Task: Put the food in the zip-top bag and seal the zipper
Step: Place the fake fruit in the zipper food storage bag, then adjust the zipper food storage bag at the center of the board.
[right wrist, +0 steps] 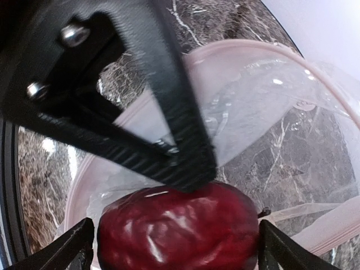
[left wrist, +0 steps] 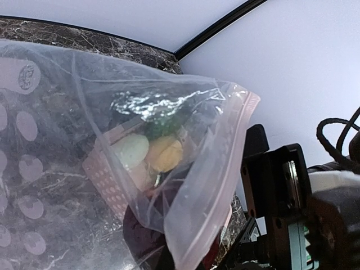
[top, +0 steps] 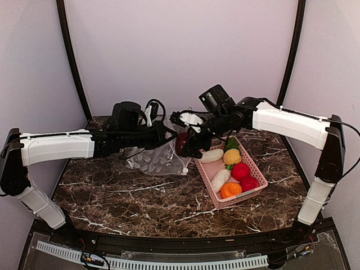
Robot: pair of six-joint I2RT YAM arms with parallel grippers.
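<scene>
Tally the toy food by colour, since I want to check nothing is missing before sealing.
White radishes: 2
Red balls: 2
Orange: 1
Yellow-peach ball: 1
Green leafy piece: 1
Dark red piece, held by the right gripper at the mouth of the zip-top bag: 1
Total: 8

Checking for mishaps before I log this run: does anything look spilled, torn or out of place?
Nothing stands out. The zip-top bag hangs open from the left hand, the right hand holds a dark red piece at its mouth, and the other food sits inside the pink basket. No tear shows.
</scene>
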